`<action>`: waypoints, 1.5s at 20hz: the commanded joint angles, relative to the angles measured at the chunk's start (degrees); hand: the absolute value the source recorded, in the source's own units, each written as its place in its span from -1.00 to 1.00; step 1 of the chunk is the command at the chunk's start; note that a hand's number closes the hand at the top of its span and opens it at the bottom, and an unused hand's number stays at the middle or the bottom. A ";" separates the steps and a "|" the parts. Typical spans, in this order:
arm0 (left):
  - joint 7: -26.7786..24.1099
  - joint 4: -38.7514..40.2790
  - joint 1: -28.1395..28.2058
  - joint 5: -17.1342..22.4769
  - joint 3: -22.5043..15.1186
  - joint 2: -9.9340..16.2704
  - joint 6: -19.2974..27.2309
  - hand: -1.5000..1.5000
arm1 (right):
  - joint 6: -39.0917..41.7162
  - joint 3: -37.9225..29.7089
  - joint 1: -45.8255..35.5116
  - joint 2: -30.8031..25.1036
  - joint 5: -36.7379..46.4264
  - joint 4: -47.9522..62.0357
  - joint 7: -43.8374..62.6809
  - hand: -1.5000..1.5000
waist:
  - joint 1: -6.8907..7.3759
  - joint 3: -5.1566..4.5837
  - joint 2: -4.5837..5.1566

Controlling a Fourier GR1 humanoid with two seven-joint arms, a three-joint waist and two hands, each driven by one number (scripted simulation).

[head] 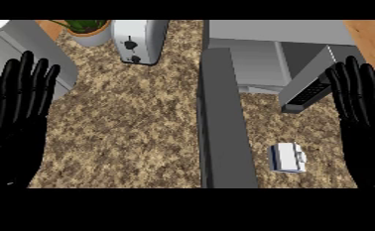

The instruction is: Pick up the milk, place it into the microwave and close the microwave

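Note:
A small white milk carton (287, 157) stands on the speckled counter at the lower right, between the microwave's open door (223, 121) and my right hand. The microwave (275, 59) sits at the upper right with its grey cavity facing me; its door stretches toward me as a long grey slab. A second grey panel with a dark keypad (311, 88) angles out on the right. My right hand (356, 101) rests open at the right edge, fingers up, apart from the carton. At the left edge my left hand (22, 106) rests open too.
A silver toaster (139, 41) stands at the back centre, with a potted plant (88, 30) to its left. A grey appliance (33, 51) fills the upper left corner. The counter (132, 126) spreads brown and speckled between the left hand and the door.

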 commanded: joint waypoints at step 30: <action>-23.92 -13.49 47.71 1.83 -16.62 -1.20 5.41 -1.00 | 35.28 -14.97 34.89 0.82 -9.86 -6.93 -22.93 -1.00 | -1.58 1.80 1.38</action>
